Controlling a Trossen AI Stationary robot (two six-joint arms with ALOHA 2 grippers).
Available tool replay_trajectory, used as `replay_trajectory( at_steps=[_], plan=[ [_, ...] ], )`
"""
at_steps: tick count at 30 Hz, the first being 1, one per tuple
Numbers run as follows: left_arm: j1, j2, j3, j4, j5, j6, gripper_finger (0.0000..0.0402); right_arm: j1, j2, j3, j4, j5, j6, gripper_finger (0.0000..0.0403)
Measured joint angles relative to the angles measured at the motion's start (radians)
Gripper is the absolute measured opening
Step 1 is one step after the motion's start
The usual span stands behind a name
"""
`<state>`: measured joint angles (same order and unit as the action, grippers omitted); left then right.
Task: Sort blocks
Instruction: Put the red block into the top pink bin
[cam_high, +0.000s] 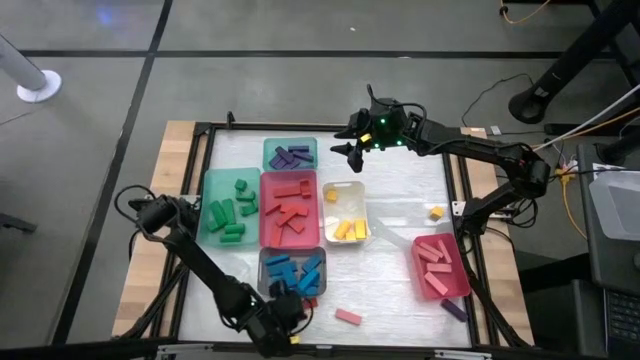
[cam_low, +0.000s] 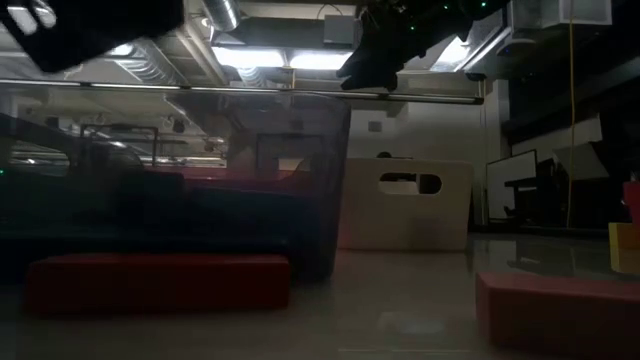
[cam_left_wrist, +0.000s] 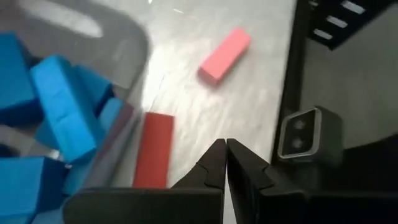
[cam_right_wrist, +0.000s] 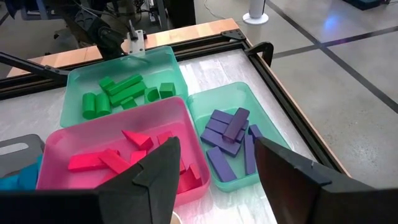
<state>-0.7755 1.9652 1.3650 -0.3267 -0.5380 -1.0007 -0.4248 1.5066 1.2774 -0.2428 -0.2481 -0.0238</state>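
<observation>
- Most blocks already lie sorted by colour: green ones in the green tray (cam_high: 213, 190), red ones in the red tray (cam_high: 270, 215), purple ones in the small teal tray (cam_high: 272, 150), blue ones in the grey tray (cam_high: 268, 258), yellow ones in the white tray (cam_high: 358, 208), pink ones in the pink tray (cam_high: 450, 285)
- A few strays are left on the desk (cam_high: 400, 200): a red block (cam_left_wrist: 153, 149) lying just beside the grey tray's near wall, a pink block (cam_left_wrist: 225, 55) a little farther out, a yellow block (cam_high: 437, 212) near the right arm's base, and a purple block (cam_high: 454, 309) beside the pink tray
- The step in hand looks like picking up a stray at the near edge: the left pincer (cam_left_wrist: 225, 163) is low over the desk right next to the red block, with its two fingers pressed together and nothing between them
- As I read it, that red block is not gripped; the tips sit beside it, not around it
- The next move calls for spreading the fingers, shifting over the red block so they straddle its narrow sides, closing, then carrying it to the red tray
- The tray wall is close, so there is little room for the finger on that side
- The right pincer (cam_right_wrist: 214, 171) waits with its fingers spread apart and empty, high over the far end of the desk, to the right of the teal tray
</observation>
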Motion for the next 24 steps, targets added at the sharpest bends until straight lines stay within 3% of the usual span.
replay_trajectory(
  at_steps=[3, 13, 24],
  plan=[
    [-0.014, 0.000, 0.014, -0.002, 0.000, 0.043, 0.0000, 0.000, 0.000, 0.000, 0.000, 0.000, 0.000, 0.0205],
    [-0.015, 0.059, 0.014, -0.105, -0.019, -0.089, 0.0000, 0.000, 0.000, 0.000, -0.001, 0.000, 0.000, 0.0205],
    [-0.002, 0.079, 0.013, -0.146, -0.030, -0.103, 0.0000, 0.000, 0.000, 0.000, 0.000, 0.002, 0.000, 0.0205]
  ],
)
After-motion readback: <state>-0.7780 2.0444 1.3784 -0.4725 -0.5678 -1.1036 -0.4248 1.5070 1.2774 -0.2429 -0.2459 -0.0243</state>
